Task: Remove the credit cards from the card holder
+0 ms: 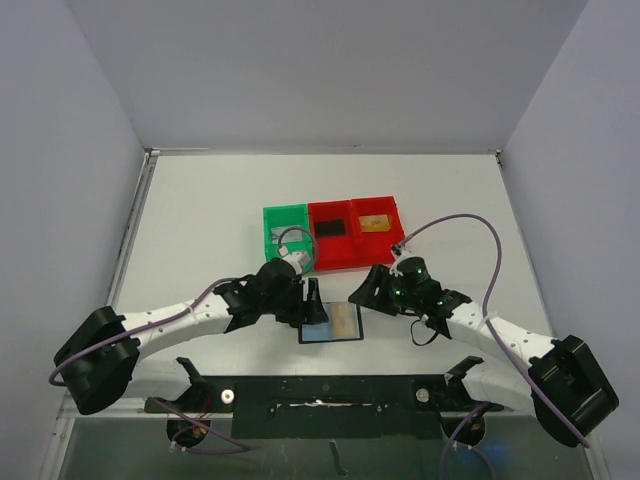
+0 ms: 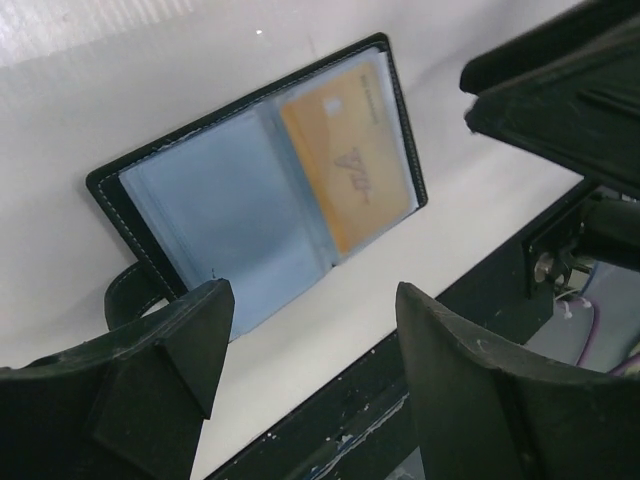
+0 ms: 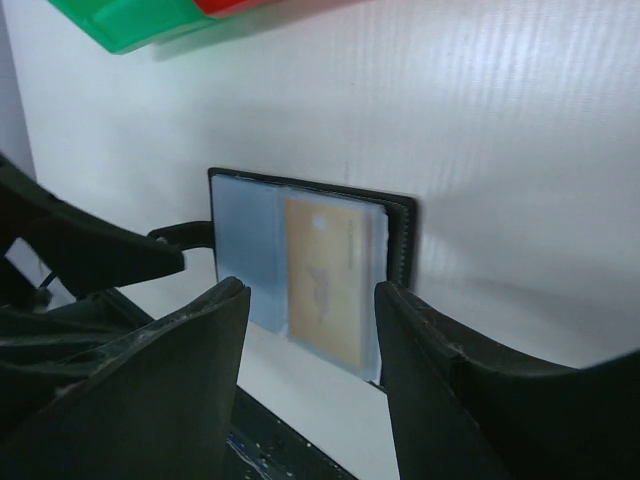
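Observation:
The card holder [image 1: 318,335] lies open on the table near the front edge, bluish-grey pockets up. A gold card [image 1: 346,320] sits in its right pocket. My left gripper [image 1: 313,300] is open and empty just over the holder's left edge. My right gripper [image 1: 362,292] is open and empty just right of it. The left wrist view shows the holder [image 2: 230,200], the gold card [image 2: 350,160] and the strap tab [image 2: 128,296] beyond my open gripper [image 2: 310,310]. The right wrist view shows the holder [image 3: 248,240] and the card [image 3: 325,280] past my open gripper [image 3: 310,300].
A green bin [image 1: 285,232] and two red bins [image 1: 335,250] stand in a row behind the holder. The middle bin holds a black card [image 1: 331,227] and the right one a gold card [image 1: 375,222]. The black front rail [image 2: 330,420] runs just below the holder.

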Tool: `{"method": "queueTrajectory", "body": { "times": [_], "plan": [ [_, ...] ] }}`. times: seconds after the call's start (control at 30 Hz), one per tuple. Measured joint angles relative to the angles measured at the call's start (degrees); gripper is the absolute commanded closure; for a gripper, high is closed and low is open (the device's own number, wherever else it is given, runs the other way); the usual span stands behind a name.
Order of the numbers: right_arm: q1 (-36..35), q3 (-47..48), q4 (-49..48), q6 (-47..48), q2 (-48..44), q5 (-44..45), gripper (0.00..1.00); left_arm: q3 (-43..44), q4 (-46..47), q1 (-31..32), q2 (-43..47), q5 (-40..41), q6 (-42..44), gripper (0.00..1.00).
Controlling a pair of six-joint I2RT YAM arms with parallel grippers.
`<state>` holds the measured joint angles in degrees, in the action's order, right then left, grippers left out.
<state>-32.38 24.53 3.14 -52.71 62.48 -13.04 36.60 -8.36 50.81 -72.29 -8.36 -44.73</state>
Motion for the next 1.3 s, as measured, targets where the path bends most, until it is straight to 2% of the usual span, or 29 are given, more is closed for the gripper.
{"method": "queueTrajectory", "body": {
  "times": [0.13, 0.37, 0.67, 1.0, 1.3],
  "plan": [
    [-2.4, -0.1, -4.1, -2.7, 2.4, -0.3, 0.47, 0.0, -0.2, 0.0, -3.2, 1.1, -2.1, 0.36],
    [-4.2, -0.1, -7.6, -5.0, 5.7, -1.1, 0.52, 0.0, -0.5, 0.0, -3.7, 3.1, -4.3, 0.39],
    [-5.4, -0.1, -8.0, -6.7, 9.7, -0.9, 0.54, -1.9, -0.4, 0.0, -4.5, 3.5, -5.7, 0.50],
    [-7.0, 0.0, -6.3, -7.4, 10.6, 1.6, 0.54, -2.8, 0.3, 0.0, -7.2, 3.4, -5.9, 0.68],
    [-7.5, 0.9, -3.5, -7.3, 10.2, 4.0, 0.54, -2.9, 0.4, 0.0, -7.5, 3.5, -5.9, 0.74]
  ]
}}
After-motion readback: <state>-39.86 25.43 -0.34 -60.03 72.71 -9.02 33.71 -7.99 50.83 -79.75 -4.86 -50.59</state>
